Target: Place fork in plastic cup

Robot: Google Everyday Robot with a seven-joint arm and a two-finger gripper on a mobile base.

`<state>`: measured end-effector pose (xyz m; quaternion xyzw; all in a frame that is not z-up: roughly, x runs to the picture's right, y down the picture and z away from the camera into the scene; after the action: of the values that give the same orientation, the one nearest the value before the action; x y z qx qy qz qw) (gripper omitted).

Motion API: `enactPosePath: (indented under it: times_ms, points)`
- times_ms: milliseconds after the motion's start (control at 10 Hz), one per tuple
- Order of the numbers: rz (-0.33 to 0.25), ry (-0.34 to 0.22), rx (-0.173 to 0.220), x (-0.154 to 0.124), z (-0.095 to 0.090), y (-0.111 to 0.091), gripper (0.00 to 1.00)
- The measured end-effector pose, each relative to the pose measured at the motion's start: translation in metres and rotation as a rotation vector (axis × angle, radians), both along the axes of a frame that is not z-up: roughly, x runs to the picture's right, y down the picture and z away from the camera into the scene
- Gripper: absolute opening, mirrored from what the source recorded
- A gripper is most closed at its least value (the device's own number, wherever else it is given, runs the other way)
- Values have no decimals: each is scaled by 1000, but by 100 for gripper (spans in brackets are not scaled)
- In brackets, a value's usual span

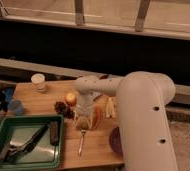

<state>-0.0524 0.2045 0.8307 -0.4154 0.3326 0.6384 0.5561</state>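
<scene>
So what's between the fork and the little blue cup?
The green tray with its dark utensils lies between the fork and the blue cup in the camera view. The hand is at the fork's far end.

No text, label or number can be read anywhere.

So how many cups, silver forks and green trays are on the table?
Cups: 2, the white cup and the plastic cup
Silver forks: 1, the fork, with the gripper at its top end
Green trays: 1, the green tray
Total: 4
</scene>
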Motion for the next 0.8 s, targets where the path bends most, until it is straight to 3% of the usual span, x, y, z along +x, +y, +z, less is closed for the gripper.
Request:
enactPosePath:
  times_ms: [200, 300, 600, 800]
  points:
    - [11, 2, -6, -1, 5, 3, 24]
    - [17, 9, -8, 1, 7, 4, 20]
    - [30, 24, 2, 7, 7, 3, 20]
    - [43, 29, 50, 14, -4, -13, 20]
